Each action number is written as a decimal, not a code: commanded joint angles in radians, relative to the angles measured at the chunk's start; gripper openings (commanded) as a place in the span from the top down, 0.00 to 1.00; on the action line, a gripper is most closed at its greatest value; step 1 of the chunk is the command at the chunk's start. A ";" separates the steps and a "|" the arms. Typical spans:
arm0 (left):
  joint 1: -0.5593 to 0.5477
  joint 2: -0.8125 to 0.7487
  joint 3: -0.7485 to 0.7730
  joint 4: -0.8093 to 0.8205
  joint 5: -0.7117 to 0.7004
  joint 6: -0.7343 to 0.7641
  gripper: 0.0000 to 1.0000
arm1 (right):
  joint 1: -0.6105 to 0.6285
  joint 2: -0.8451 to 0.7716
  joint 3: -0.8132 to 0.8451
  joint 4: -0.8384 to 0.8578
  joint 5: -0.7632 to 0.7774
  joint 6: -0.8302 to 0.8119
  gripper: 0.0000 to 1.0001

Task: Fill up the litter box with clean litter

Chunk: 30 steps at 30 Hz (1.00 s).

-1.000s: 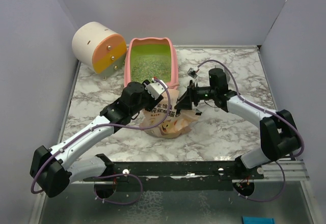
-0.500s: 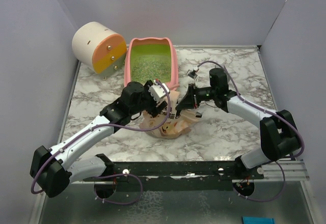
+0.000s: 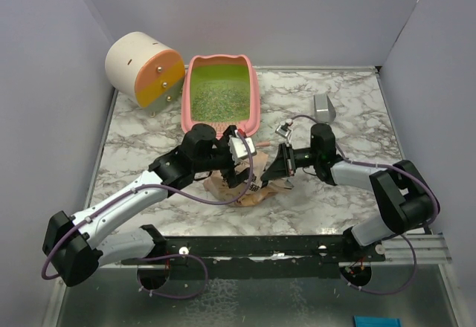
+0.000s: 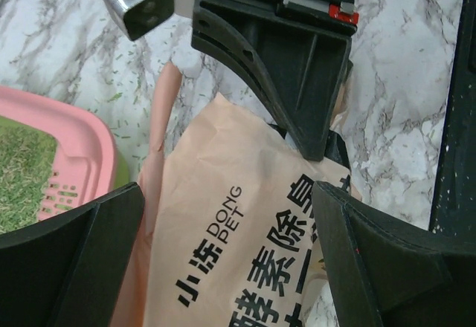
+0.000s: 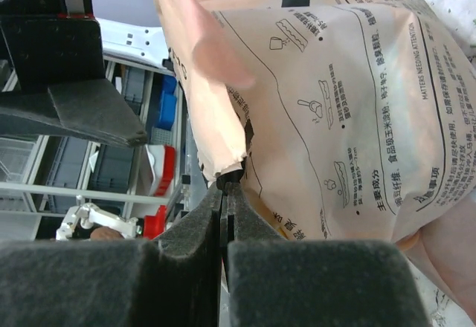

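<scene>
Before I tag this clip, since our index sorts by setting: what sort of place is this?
Probably a lab test booth, not a home: plain partition walls box in a marble-patterned table, and storage shelves show beyond it in the right wrist view.

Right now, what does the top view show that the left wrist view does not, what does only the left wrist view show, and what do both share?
Only the top view: the cylinder, the scoop and the whole litter box. Only the left wrist view: the DONG PET print on the pouch and the slots in the box's ledge. Both: the pouch, the box's near end with litter in it, and the right gripper at the pouch.
</scene>
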State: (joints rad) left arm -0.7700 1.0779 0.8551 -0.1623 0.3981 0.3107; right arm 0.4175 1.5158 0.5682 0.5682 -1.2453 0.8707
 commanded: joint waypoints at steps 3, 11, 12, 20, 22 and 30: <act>-0.033 0.036 0.041 -0.072 0.012 0.054 0.01 | 0.009 -0.028 0.048 -0.099 -0.001 -0.106 0.93; -0.063 0.048 0.064 -0.131 0.031 0.066 0.01 | 0.024 0.050 0.096 -0.108 -0.051 -0.110 0.99; -0.074 0.062 0.072 -0.147 0.001 0.078 0.01 | 0.027 0.053 0.095 -0.097 -0.058 -0.100 0.99; -0.179 0.120 0.062 -0.139 -0.296 0.265 0.01 | 0.046 0.067 0.114 -0.155 -0.065 -0.144 0.99; -0.196 0.125 0.051 -0.143 -0.354 0.320 0.01 | 0.047 0.072 0.113 -0.156 -0.064 -0.142 0.99; -0.265 0.095 -0.056 0.017 -0.611 0.514 0.01 | 0.048 0.054 0.112 -0.160 -0.075 -0.150 0.99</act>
State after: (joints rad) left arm -1.0260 1.2007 0.8509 -0.2432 -0.0322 0.6815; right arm 0.4465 1.5688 0.6701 0.4454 -1.2766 0.7528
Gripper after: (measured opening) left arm 0.990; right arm 0.012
